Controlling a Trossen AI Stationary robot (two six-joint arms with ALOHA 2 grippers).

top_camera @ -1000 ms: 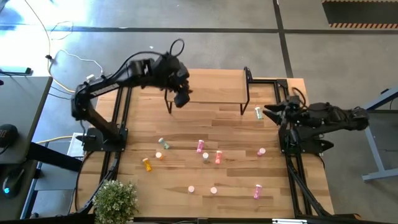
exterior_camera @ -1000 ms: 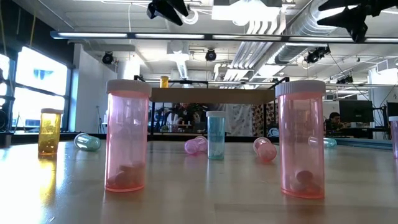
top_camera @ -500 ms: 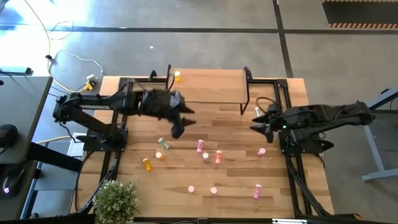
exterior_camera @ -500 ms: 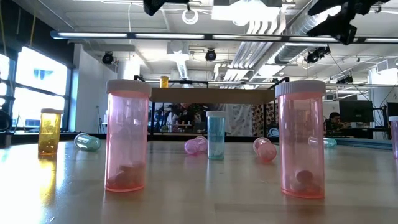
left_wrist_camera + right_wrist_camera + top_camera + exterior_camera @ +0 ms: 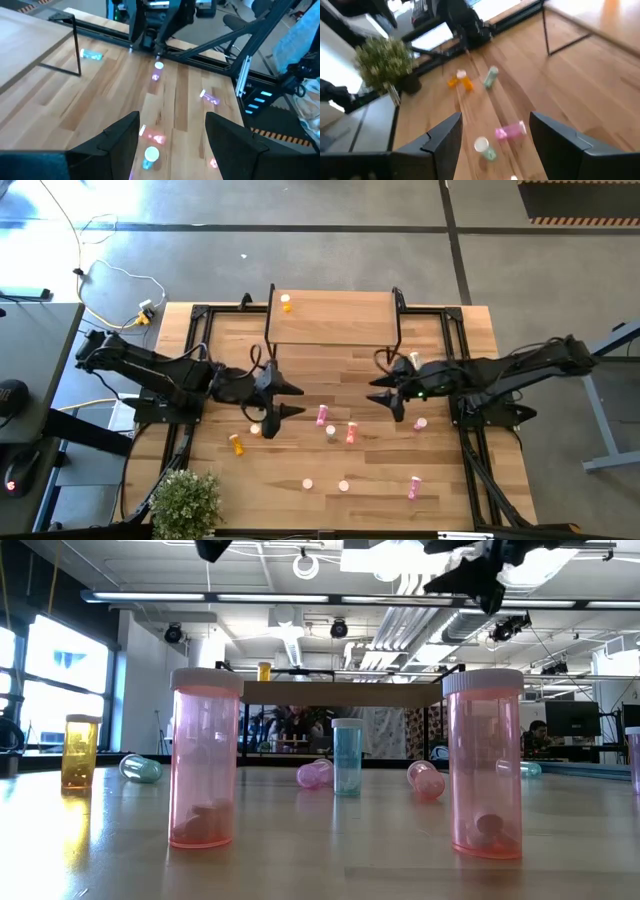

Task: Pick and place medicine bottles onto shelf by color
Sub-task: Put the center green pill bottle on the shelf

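Observation:
The shelf [image 5: 330, 320] stands at the table's far middle, and one orange bottle [image 5: 286, 303] stands upright on its left end. Other medicine bottles are scattered on the table: a pink one [image 5: 321, 415], a salmon one [image 5: 351, 432], a green one [image 5: 331, 432] and two orange ones [image 5: 236, 444]. My left gripper [image 5: 286, 399] hovers open above the table, left of the pink bottle. My right gripper [image 5: 383, 389] hovers open to the right of it. In the left wrist view the green bottle [image 5: 150, 157] shows between the fingers, apart from them.
A green bottle [image 5: 414, 361] lies by the shelf's right legs. A pink one [image 5: 420, 423] and another pink one [image 5: 413, 488] are at the right. Two upright bottles [image 5: 307, 484] are near the front edge. A potted plant [image 5: 186, 502] stands at the near left corner.
My left gripper has swung away from the shelf's left end, toward the table's near edge and down, and now points toward the table's middle. My right gripper has reached from the right edge toward the table's middle. No bottle has moved.

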